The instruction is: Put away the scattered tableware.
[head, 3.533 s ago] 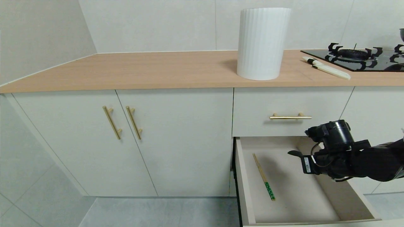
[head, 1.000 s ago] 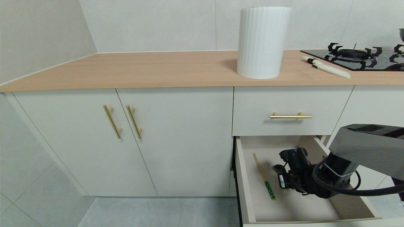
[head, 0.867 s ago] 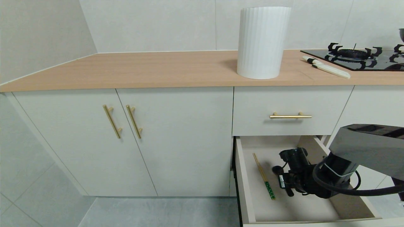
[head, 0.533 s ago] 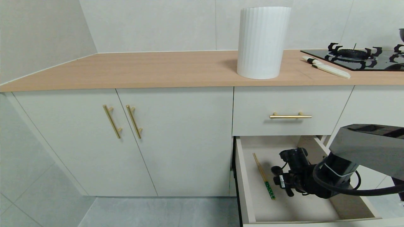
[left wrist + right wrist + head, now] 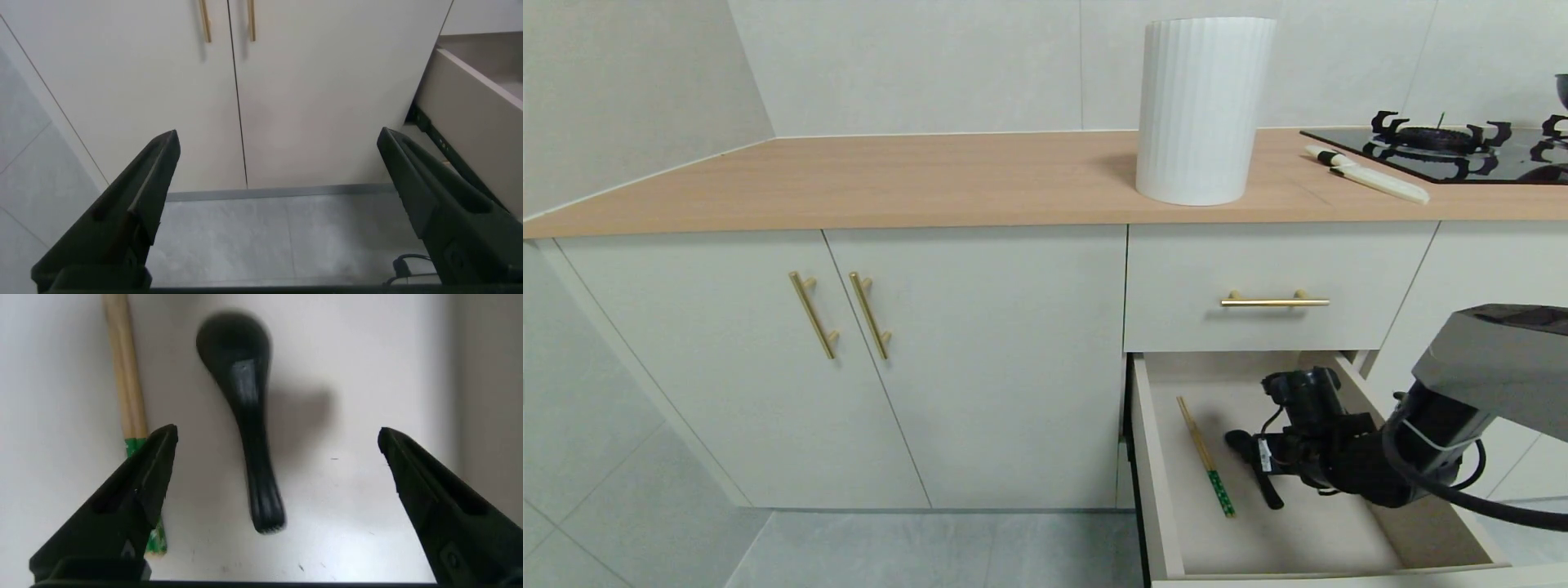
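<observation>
The wooden worktop point(image 5: 849, 184) crosses the upper half of the head view, carrying 1 tall white ribbed canister point(image 5: 1203, 110) right of centre and a pale knife point(image 5: 1376, 181) at the upper right. The drawer point(image 5: 1158, 490) stands open at the lower right. My left fingers point(image 5: 139, 204) are spread wide and empty before the cabinet doors point(image 5: 327, 82), and my right fingers point(image 5: 139, 490) are just as wide inside the drawer, gripping nothing. Just left of them the black spoon point(image 5: 1260, 472) lies on the drawer floor, apart from the 2 green-tipped chopsticks point(image 5: 1205, 457) further left.
</observation>
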Tool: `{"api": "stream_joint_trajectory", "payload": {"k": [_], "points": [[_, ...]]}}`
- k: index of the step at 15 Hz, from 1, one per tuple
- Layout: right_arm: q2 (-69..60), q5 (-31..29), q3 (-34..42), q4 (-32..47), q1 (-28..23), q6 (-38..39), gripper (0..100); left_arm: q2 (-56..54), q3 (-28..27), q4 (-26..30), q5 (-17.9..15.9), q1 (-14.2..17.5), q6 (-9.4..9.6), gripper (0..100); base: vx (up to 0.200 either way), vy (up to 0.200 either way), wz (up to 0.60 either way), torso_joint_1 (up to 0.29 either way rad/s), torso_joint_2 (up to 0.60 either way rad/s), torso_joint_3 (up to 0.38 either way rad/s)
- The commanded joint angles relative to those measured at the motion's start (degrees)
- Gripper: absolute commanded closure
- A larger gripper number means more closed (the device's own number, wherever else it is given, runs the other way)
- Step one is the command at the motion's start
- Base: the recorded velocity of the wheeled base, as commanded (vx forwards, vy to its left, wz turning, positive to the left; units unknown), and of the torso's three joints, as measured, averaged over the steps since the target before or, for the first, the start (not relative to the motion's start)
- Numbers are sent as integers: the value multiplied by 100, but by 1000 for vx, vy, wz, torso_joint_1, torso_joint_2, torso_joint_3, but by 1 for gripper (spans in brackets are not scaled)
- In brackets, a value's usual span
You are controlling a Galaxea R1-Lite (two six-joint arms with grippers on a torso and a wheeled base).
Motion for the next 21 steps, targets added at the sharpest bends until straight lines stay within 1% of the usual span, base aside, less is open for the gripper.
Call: {"api": "stream_joint_trajectory", "payload": {"k": [1, 2, 3, 4, 7, 8, 10, 11, 13, 16, 19, 21], "points": [[-640, 12, 126, 221, -49, -3, 0, 9, 0, -1, 0, 0, -1, 0, 0, 0, 0, 0, 0, 0], [-1097, 74, 118, 757, -23, 6, 0, 9, 0, -1, 0, 0, -1, 0, 0, 0, 0, 0, 0, 0], [-1466, 258, 118, 1100, 13, 32, 0, 9, 0, -1, 0, 0, -1, 0, 0, 0, 0, 0, 0, 0], [-1818, 487, 109, 1399, 30, 85, 0, 9, 0, -1, 0, 0, -1, 0, 0, 0, 0, 0, 0, 0], [-2837, 1146, -14, 2620, 39, 85, 0, 9, 0, -1, 0, 0, -10, 0, 0, 0, 0, 0, 0, 0], [-3048, 1207, -85, 3016, 39, 85, 0, 9, 0, -1, 0, 0, -1, 0, 0, 0, 0, 0, 0, 0], [-3224, 1216, -243, 3490, 56, 85, 0, 9, 0, 8, 0, 0, -1, 0, 0, 0, 0, 0, 0, 0], [-3321, 1216, -260, 3622, 127, 85, 0, 9, 0, 8, 0, 0, -1, 0, 0, 0, 0, 0, 0, 0], [-3356, 1216, -243, 3631, 215, 85, 0, 9, 0, -1, 0, 0, 8, 0, 0, 0, 0, 0, 0, 0], [-3356, 1207, -216, 3640, 232, 76, 0, 9, 0, -1, 0, 0, -1, 0, 0, 0, 0, 0, 0, 0], [-3356, 1199, -199, 3649, 232, 76, 0, 9, 0, -1, 0, 0, -10, 0, -200, 0, 0, 4, 7, 2], [-3400, 1199, -208, 3842, 250, 50, 0, 9, 0, -1, 0, 0, 8, 0, -200, 0, 0, 5, 5, 0]]}}
